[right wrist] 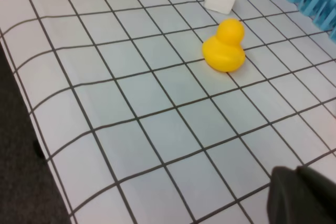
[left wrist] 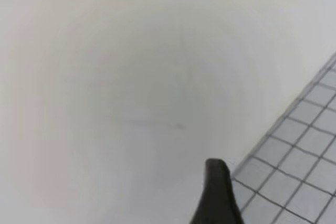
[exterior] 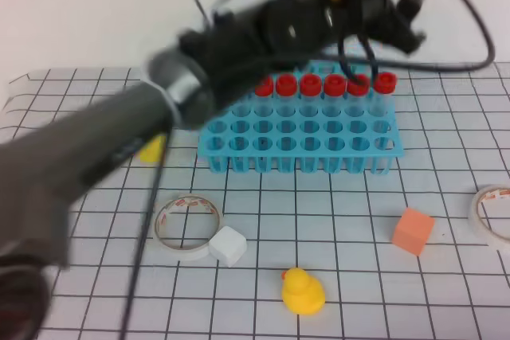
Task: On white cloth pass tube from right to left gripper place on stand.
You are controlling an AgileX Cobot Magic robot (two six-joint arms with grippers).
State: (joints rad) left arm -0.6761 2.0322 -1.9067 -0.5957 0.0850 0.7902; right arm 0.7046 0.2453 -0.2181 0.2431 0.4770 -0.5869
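The white cloth (exterior: 335, 268) with black grid lines covers the table. The blue stand (exterior: 299, 139) stands at the back middle, with several red-capped tubes (exterior: 335, 85) upright in its back row. I cannot tell these tubes apart. My left gripper (exterior: 362, 13) is blurred and hovers above the back row's right end. No tube shows in it. The left wrist view shows only one black fingertip (left wrist: 218, 192) against a white wall and a corner of the cloth (left wrist: 304, 171). In the right wrist view a dark finger (right wrist: 302, 195) of my right gripper hangs low over the cloth (right wrist: 157, 103).
A tape roll (exterior: 187, 228), a white cube (exterior: 227, 246), a yellow duck (exterior: 303, 291) and an orange cube (exterior: 413, 231) lie in front of the stand. Another tape roll (exterior: 494, 214) lies at the right edge. The cloth's edge (right wrist: 21, 129) drops off at the left of the right wrist view.
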